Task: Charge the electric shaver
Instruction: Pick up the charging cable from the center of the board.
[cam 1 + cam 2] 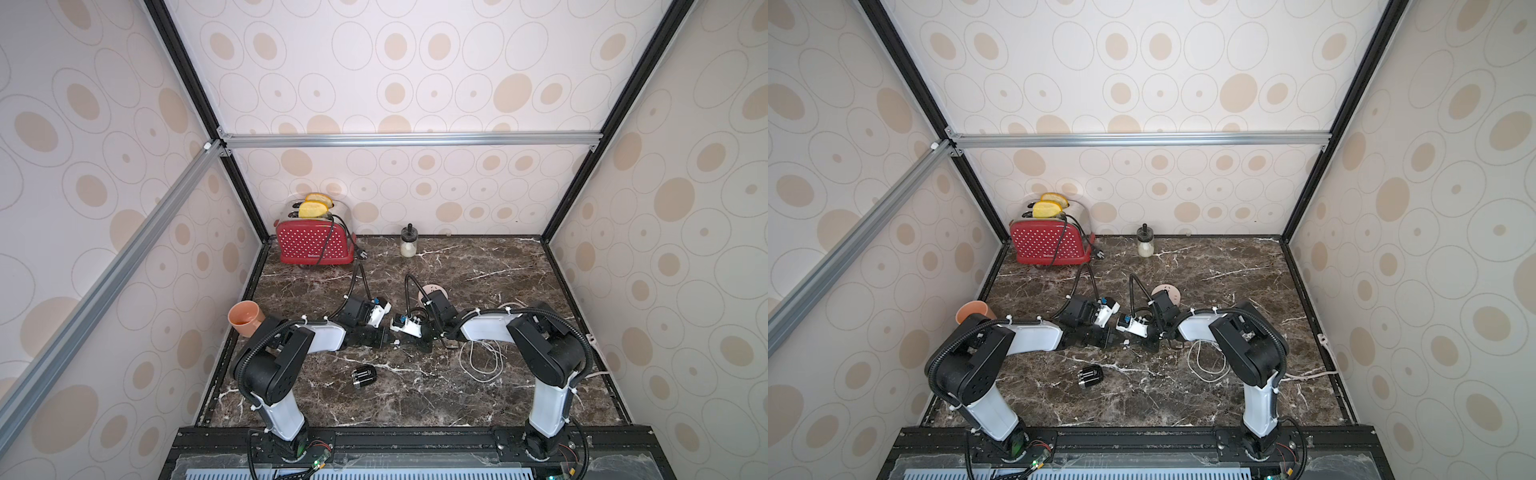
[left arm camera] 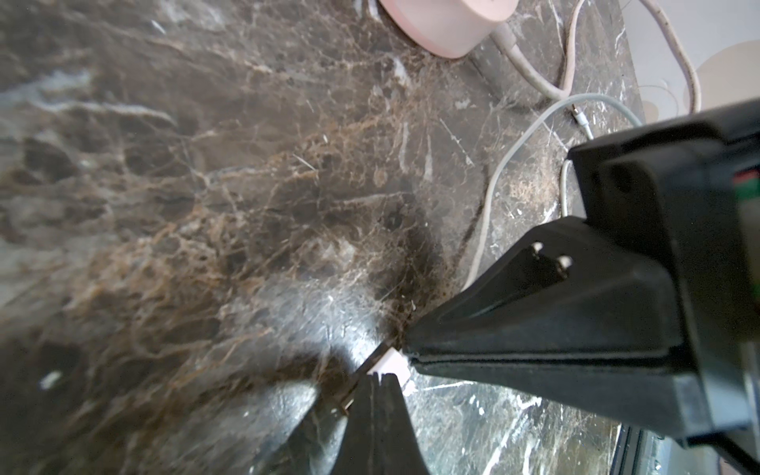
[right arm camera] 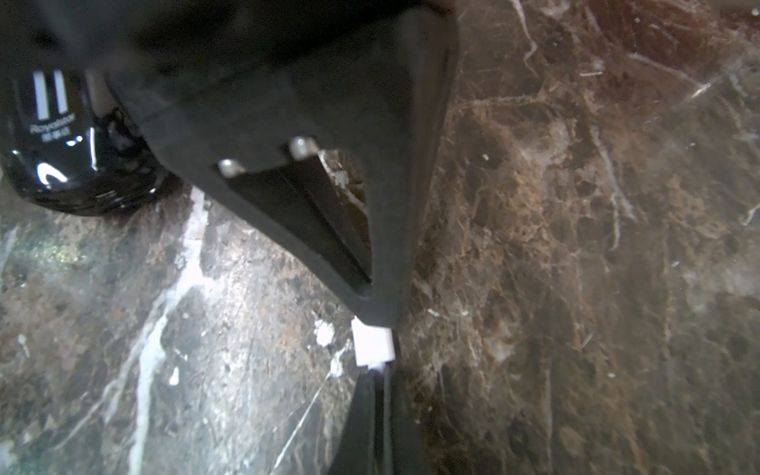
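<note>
The dark brown marble counter carries a round pink socket disc near its middle. The electric shaver lies well apart from that disc, on the robot's side of it and off toward the left arm, touching neither claw. In the right wrist view the shaver is a stubby, glossy black barrel with two silvery-white bars and small pale lettering toward one end. It lies on its side, its long axis flat on the counter and running diagonally. The plain end turns toward the disc's side and the striped end away from it. Between disc and shaver the left claw and the right claw meet tip to tip, both pinched fully closed on one small white plug.
</note>
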Robot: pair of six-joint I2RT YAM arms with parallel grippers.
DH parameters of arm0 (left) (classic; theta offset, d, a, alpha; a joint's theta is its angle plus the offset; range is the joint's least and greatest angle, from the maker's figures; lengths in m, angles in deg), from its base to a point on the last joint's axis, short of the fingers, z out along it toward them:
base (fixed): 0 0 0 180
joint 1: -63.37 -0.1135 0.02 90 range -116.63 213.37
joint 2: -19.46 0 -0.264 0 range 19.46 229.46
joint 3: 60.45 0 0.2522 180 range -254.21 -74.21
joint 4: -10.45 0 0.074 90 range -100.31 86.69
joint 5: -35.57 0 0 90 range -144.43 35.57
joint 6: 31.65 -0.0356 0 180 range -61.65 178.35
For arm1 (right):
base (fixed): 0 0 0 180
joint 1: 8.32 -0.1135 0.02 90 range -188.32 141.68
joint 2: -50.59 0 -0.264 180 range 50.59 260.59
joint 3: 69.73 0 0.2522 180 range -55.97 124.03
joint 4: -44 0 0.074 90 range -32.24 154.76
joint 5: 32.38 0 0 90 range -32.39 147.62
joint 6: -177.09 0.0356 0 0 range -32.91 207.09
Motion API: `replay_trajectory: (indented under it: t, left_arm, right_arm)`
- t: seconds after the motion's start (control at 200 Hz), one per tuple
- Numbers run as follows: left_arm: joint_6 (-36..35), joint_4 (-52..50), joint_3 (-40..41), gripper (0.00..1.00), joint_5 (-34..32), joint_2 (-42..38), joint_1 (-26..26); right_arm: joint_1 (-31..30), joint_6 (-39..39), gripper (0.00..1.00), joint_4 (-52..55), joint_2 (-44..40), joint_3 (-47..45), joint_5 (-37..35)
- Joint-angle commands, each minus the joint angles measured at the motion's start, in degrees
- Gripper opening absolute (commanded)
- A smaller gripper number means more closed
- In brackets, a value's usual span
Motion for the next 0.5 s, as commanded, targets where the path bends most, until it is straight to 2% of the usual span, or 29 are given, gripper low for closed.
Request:
replay_trajectory:
  t: [0.0,0.155,0.22,0.24,0.31,0.371,0.496]
  left_arm:
    - [-1.17,-4.18,-0.43,0.0,-2.85,-1.65,-0.08]
    - [-1.93,-6.97,-2.5,0.0,-4.67,-6.95,-0.5]
    - [-2.68,-9.05,-3.72,0.08,-5.86,-9.86,-1.09]
    - [-2.96,-9.8,-4.16,0.12,-6.19,-10.74,-1.28]
    - [-3.84,-13.03,-5.59,0.37,-7.95,-13.82,-2.25]
    - [-5.1,-16.12,-6.73,0.54,-9.15,-16.6,-3.3]
    - [-9.81,-23.38,-8.17,0.77,-12.97,-23.09,-5.32]
  right_arm:
    - [-0.43,-0.15,0.0,2.24,0.21,-2.89,-3.73]
    - [-0.22,1.26,0.0,0.05,-1.58,-4.04,-2.87]
    - [-0.12,1.53,0.0,-0.4,-2.19,-4.26,-2.72]
    - [-0.13,1.68,0.0,-0.62,-2.43,-4.37,-2.71]
    - [0.2,1.94,0.0,-1.38,-3.11,-4.8,-2.49]
    - [0.36,2.23,0.0,-1.95,-3.86,-5.22,-2.31]
    - [0.72,2.65,0.0,-2.64,-5.53,-6.0,-2.0]
